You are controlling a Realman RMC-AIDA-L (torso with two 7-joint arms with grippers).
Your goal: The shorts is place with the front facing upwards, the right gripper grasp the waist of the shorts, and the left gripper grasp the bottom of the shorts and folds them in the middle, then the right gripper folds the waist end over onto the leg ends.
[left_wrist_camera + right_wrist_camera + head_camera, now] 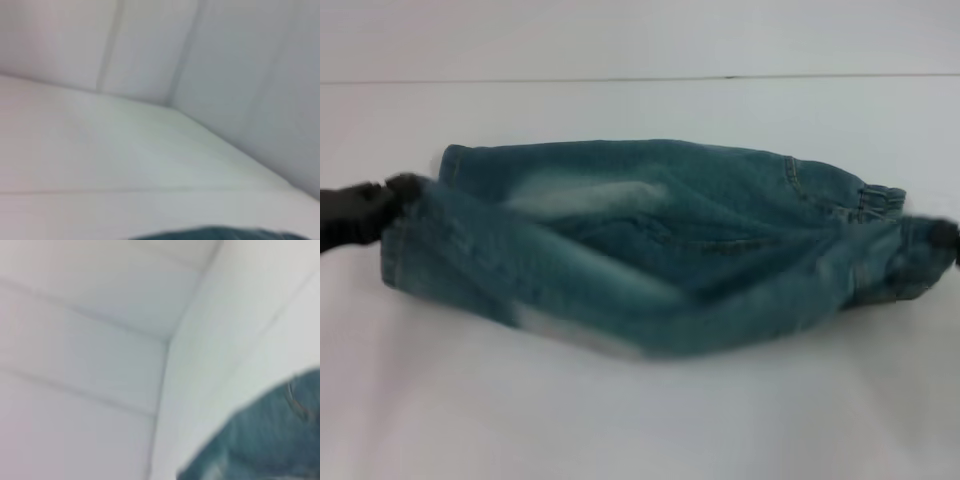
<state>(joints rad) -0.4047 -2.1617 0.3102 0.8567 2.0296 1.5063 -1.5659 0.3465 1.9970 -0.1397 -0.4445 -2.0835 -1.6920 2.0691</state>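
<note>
The blue denim shorts (660,240) lie across the white table (620,420), waist end to the right and leg ends to the left. Their near half is raised off the table and stretched between both grippers, over the far half. My left gripper (405,190) is shut on the leg end at the left. At the right edge of the head view, my right gripper (942,238) is shut on the waist end. A strip of the shorts (220,233) shows in the left wrist view, and a larger patch of the shorts (270,435) in the right wrist view. Neither wrist view shows fingers.
White table surface (640,110) extends behind and in front of the shorts, with a white wall (640,35) at the back. Both wrist views show white wall panels (150,50) meeting in a corner.
</note>
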